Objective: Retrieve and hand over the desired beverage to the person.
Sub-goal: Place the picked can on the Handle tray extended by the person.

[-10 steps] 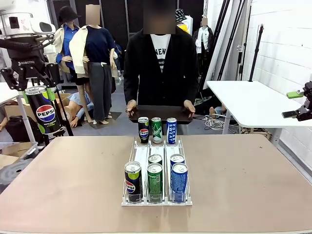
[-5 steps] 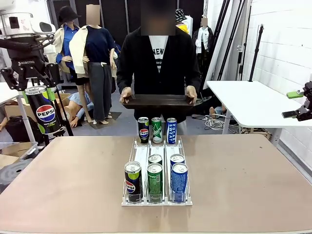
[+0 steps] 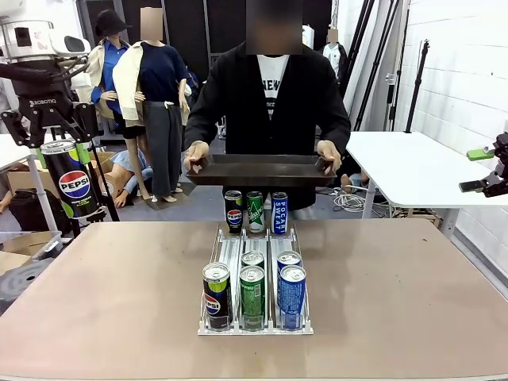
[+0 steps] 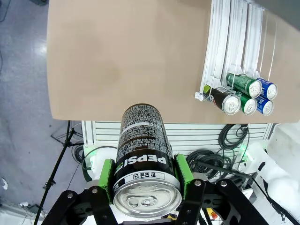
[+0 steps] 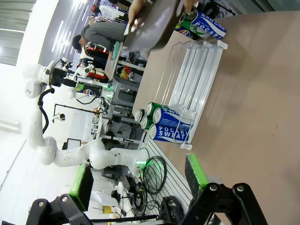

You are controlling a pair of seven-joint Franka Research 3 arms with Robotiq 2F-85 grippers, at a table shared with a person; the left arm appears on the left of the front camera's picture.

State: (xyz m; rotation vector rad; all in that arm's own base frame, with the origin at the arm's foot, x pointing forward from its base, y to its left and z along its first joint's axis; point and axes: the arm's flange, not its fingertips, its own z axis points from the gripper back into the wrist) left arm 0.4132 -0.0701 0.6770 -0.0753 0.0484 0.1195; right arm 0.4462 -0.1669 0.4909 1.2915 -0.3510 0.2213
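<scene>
My left gripper [image 3: 62,149] hangs off the table's left edge, shut on a tall black Pepsi can [image 3: 73,181]. From the left wrist, the Pepsi can [image 4: 143,154] sits between the green pads [image 4: 107,180] of that gripper [image 4: 144,176]. The person [image 3: 270,95] stands at the far side, both hands holding a dark tray [image 3: 262,169] level above the table's far edge. Far to the right, off the table, my right gripper [image 3: 475,170] stays open. Nothing sits between the spread fingers of the right gripper [image 5: 138,180].
A clear three-lane rack [image 3: 254,274] stands mid-table. It holds Pepsi, green and blue Pocari cans at its near end [image 3: 252,297], and three more stand just beyond its far end [image 3: 255,211]. A white side table [image 3: 413,163] stands at the right.
The person has lifted the tray and brought it forward over the table's far edge. Both arms have stayed still.
</scene>
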